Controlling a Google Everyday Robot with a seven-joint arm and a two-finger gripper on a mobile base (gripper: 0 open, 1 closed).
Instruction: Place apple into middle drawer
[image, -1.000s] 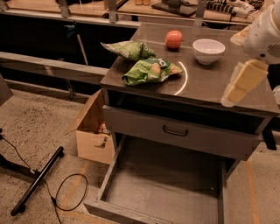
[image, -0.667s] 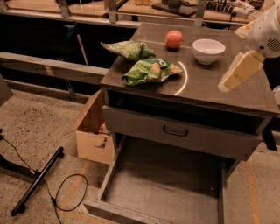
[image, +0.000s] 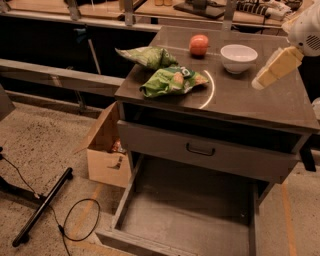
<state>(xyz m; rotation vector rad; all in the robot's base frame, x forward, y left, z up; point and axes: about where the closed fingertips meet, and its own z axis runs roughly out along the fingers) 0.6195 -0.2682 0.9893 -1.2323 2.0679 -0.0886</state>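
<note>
While the apple (image: 199, 44) lies on the cabinet (image: 240, 102) near the bowl (image: 238, 57), the gripper (image: 265, 77) hangs right of them, fully open.

White bowl (image: 238, 57), green snack bags (image: 172, 81) on cabinet top (image: 260, 102); cardboard box (image: 106, 152), black cable (image: 75, 222) on floor.

Workshop-like lab: speckled concrete floor (image: 45, 145), drawer cabinet (image: 245, 102), workbenches (image: 45, 6) behind, loose cable (image: 75, 227), jaws over cabinet's right edge.
</note>
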